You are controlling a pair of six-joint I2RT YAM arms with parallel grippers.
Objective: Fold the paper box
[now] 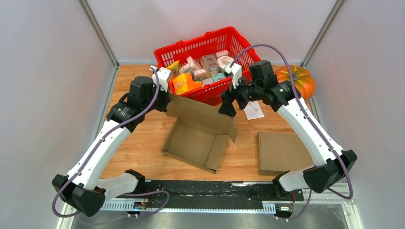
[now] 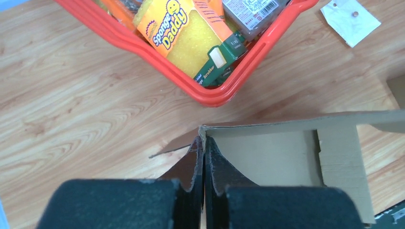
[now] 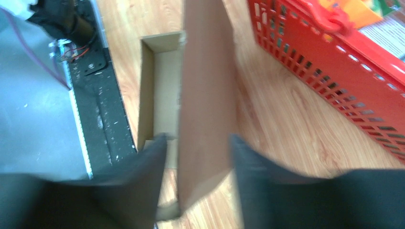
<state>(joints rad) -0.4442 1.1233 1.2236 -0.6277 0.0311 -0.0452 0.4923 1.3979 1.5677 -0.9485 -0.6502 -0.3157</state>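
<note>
Near on the right of the tabletop (image 1: 138, 143) lies a flat cardboard piece (image 1: 282, 152) that nobody is touching. In the middle sits the paper box (image 1: 193, 140), open on top, with its big flap (image 1: 198, 112) standing up on the far side. The left tool (image 2: 204, 148) is pinched tight on the flap's left corner, I think to hold it up. The right tool (image 3: 198, 143) is spread wide around the flap's right edge. Both arms reach far forward, wrists tipped down. Behind them sits a red basket (image 1: 200, 47).
</note>
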